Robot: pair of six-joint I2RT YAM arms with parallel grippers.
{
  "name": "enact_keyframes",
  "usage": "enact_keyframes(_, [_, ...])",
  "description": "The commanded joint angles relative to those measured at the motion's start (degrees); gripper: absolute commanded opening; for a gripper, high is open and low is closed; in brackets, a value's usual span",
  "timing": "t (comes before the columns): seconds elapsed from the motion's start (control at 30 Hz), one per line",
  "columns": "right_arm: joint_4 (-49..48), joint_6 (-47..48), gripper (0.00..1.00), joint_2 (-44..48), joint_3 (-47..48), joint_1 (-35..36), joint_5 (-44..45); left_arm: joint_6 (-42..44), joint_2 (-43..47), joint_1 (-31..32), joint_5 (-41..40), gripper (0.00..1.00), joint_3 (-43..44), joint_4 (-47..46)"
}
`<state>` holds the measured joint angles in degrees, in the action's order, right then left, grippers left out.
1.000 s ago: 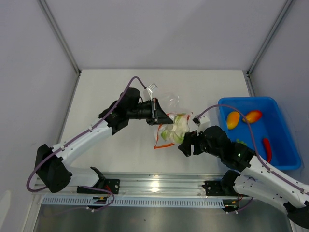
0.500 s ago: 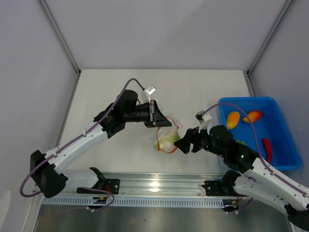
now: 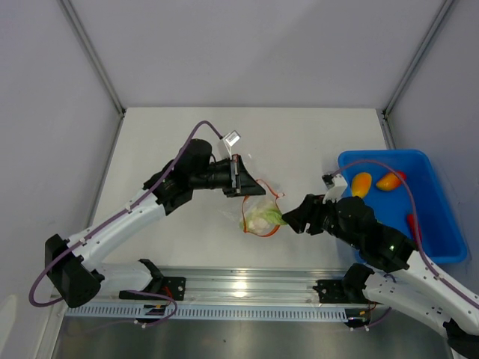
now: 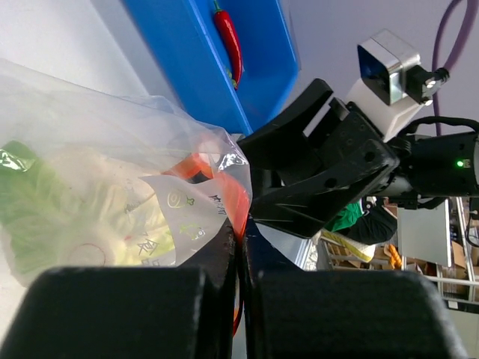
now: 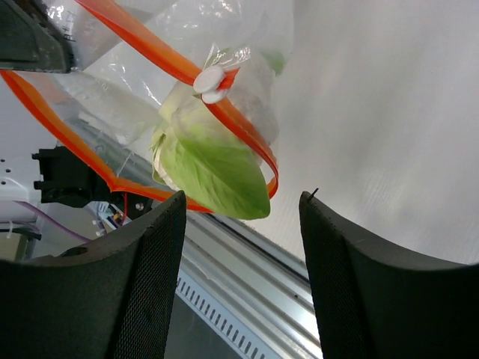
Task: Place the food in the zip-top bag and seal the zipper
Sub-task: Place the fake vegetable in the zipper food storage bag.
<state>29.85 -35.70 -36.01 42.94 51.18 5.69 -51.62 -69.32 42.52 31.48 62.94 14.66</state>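
Observation:
My left gripper [image 3: 241,176] is shut on the orange-red zipper strip [image 4: 233,196] of the clear zip-top bag [image 3: 260,213] and holds it up off the table. A white-and-pale-green vegetable [image 3: 262,219] hangs in the bag; it also shows in the right wrist view [image 5: 213,168], poking out past the zipper [image 5: 161,58]. My right gripper [image 3: 293,217] is open and empty, just right of the bag's mouth. Two orange-yellow fruits [image 3: 361,185] and a red chili [image 3: 415,230] lie in the blue bin [image 3: 441,254].
The blue bin stands at the table's right edge, beside my right arm. A metal rail [image 3: 247,288] runs along the near edge. White walls close off the back and sides.
My left gripper has barely moved and still holds the bag up. My right gripper has risen a little, still just right of the bag.

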Motion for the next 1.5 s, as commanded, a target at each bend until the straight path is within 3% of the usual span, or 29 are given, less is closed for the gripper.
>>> enact_keyframes(0.0, [5.8, -5.5, 0.63, 1.6, 3.6, 0.0, 3.0, -0.2, 2.6, 0.3, -1.5, 0.01, 1.0, -1.8])
enact_keyframes(0.4, [5.8, -12.1, 0.56, 1.6, -1.5, 0.1, -0.2, -1.4, 6.4, 0.3, -9.8, 0.0, 0.6, -1.1])
enact_keyframes(0.83, [-9.5, -15.9, 0.43, 1.1, -9.2, 0.1, -3.5, -3.4, 5.7, 0.3, -8.4, 0.0, 0.8, -3.1])
enact_keyframes(1.47, [-24.4, -15.9, 0.37, -1.2, -15.5, 0.2, 0.4, -6.0, 6.2, 0.3, -4.5, 0.01, -0.8, -6.0])
